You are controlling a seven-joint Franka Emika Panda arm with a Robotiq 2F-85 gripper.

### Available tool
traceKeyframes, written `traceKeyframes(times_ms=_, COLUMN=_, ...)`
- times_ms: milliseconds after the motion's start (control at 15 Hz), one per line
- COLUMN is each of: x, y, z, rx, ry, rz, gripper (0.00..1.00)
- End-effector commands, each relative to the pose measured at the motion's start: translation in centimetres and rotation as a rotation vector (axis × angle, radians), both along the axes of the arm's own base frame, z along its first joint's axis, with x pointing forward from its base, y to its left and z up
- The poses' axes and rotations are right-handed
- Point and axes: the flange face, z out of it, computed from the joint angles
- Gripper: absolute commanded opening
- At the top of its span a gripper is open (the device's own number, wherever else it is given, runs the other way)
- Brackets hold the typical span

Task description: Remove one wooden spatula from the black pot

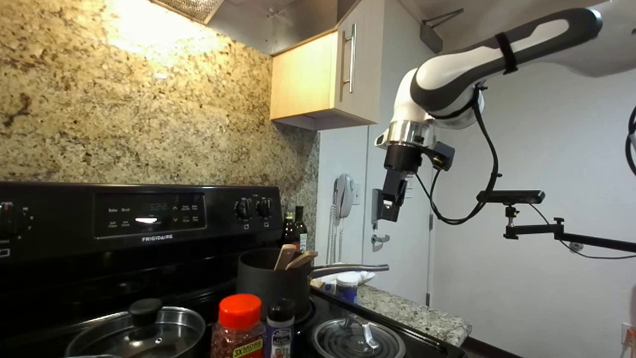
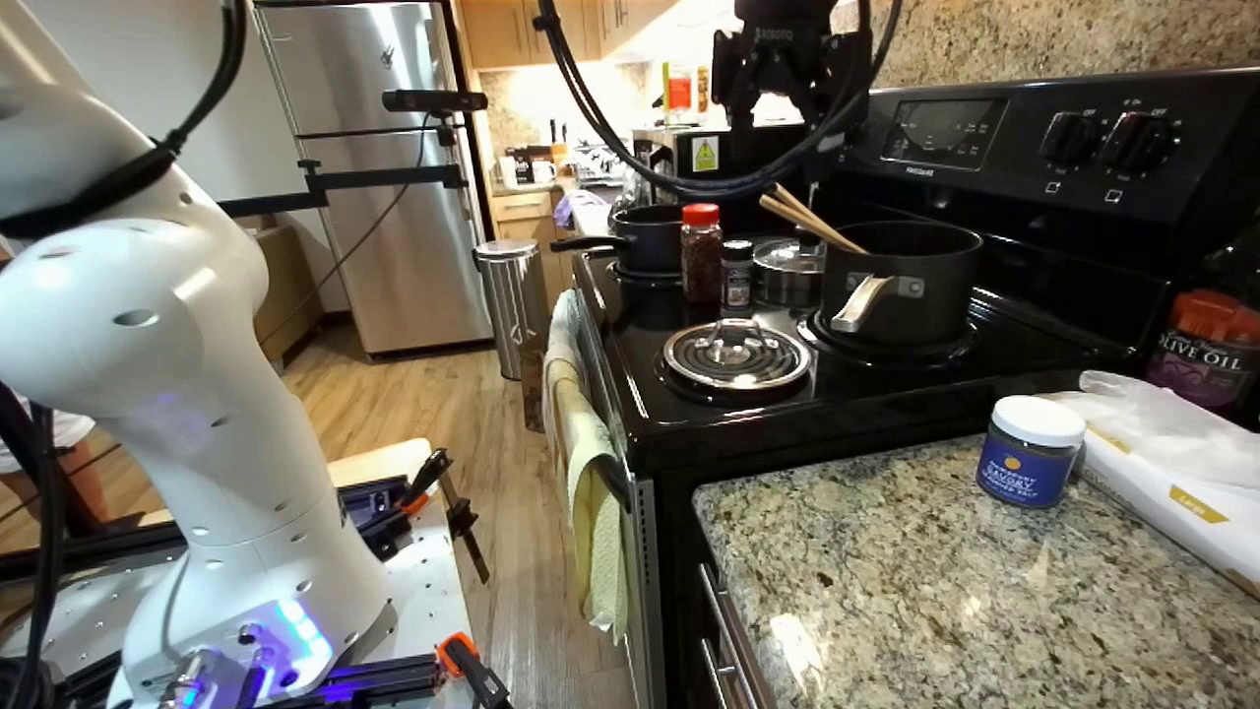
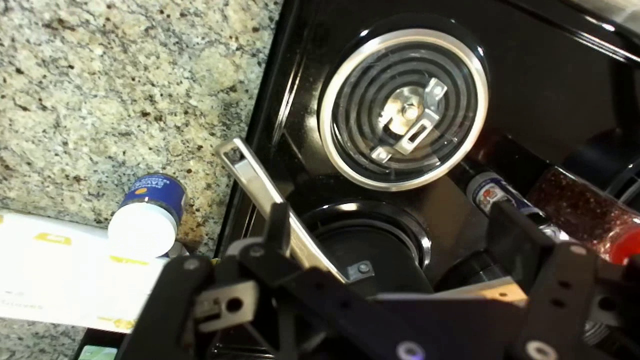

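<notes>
The black pot (image 1: 268,288) stands on a rear burner with its handle sticking out; it also shows in an exterior view (image 2: 911,300) and in the wrist view (image 3: 385,255). Two slim wooden utensil handles, one the wooden spatula (image 1: 284,257), lean out over its rim; they show in both exterior views (image 2: 822,225). Which one is paler is hard to tell. In the wrist view a wooden handle (image 3: 492,290) shows between the fingers, partly hidden by the gripper. My gripper (image 3: 400,230) is open and empty, high above the pot; it also shows in both exterior views (image 1: 390,206) (image 2: 783,108).
A red-capped jar (image 2: 701,251) and a small spice bottle (image 2: 736,276) stand beside the pot. A lidded pan (image 1: 144,330), a glass lid on the front burner (image 2: 738,354) and another black pot (image 2: 652,239) are on the stove. A blue jar (image 2: 1029,453) stands on the counter.
</notes>
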Motion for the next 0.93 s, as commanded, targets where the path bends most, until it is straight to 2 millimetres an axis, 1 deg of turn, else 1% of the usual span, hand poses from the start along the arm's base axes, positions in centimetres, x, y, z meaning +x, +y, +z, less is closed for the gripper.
traceKeyframes(times_ms=0, x=3.2, y=3.4, z=1.0, rx=-0.003, ry=0.072, rz=-0.165, gripper=1.0)
traceKeyframes(times_ms=200, x=6.2, y=6.7, z=0.9, rx=0.0, ry=0.122, rz=-0.288, gripper=1.0)
traceKeyframes(times_ms=400, x=9.4, y=9.4, z=-0.1, rx=-0.001, ry=0.168, rz=-0.394, gripper=1.0)
traceKeyframes(times_ms=667, x=13.3, y=11.3, z=-1.8, rx=0.0, ry=0.228, rz=-0.506, gripper=1.0)
traceKeyframes(times_ms=867, x=15.5, y=11.9, z=-3.0, rx=0.006, ry=0.274, rz=-0.583, gripper=1.0)
